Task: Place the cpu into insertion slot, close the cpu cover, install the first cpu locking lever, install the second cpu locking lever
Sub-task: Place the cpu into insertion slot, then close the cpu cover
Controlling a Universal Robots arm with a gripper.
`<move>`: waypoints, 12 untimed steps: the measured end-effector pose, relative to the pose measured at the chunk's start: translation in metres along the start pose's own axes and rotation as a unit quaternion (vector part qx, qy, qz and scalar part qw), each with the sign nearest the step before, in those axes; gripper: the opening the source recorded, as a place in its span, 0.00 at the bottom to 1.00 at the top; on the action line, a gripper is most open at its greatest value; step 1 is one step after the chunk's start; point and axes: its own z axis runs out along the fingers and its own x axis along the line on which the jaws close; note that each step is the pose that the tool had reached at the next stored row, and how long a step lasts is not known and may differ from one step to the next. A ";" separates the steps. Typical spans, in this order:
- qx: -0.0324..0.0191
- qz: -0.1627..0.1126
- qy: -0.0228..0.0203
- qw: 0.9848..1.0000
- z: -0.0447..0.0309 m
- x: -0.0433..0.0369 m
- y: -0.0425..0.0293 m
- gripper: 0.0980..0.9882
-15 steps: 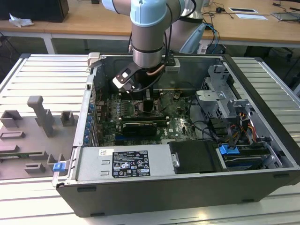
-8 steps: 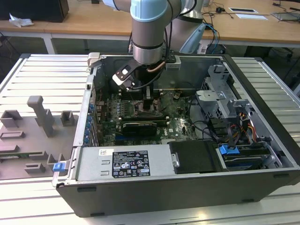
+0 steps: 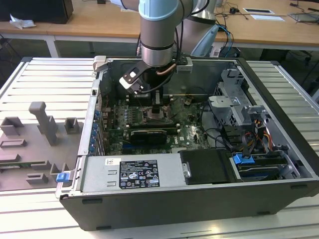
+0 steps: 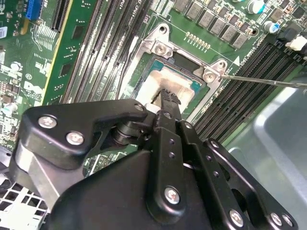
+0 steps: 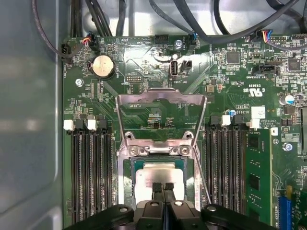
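The cpu lies flat in the insertion slot, its dull silver top showing in both wrist views. The cpu cover stands open, tilted back off the slot, with the green board visible through its window. My gripper hangs right over the cpu's near edge, fingers shut together with nothing between them; in the second wrist view the gripper tip rests at or just above the chip. A thin locking lever sticks out free beside the slot. In the exterior view my gripper reaches down into the open computer case.
Memory slots flank the slot on both sides. A long black card lies in front of it in the exterior view. Case walls, cables and a drive cage close in around. Grey fixtures stand at the exterior view's left.
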 end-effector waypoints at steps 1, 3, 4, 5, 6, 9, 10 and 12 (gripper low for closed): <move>0.000 0.000 0.000 1.000 -0.0012 0.0000 0.0001 0.01; 0.000 0.000 0.000 1.000 -0.0024 0.0000 0.0001 0.01; 0.000 0.000 0.000 1.000 -0.0026 0.0000 0.0001 0.01; 0.000 0.000 0.000 1.000 -0.0026 0.0001 0.0002 0.01; 0.000 0.000 0.000 1.000 -0.0027 0.0000 0.0017 0.01; 0.002 0.000 0.000 1.000 -0.0022 0.0001 0.0107 0.01; 0.002 0.000 0.000 1.000 -0.0022 0.0002 0.0116 0.01; 0.002 0.000 0.000 1.000 -0.0051 0.0003 0.0123 0.01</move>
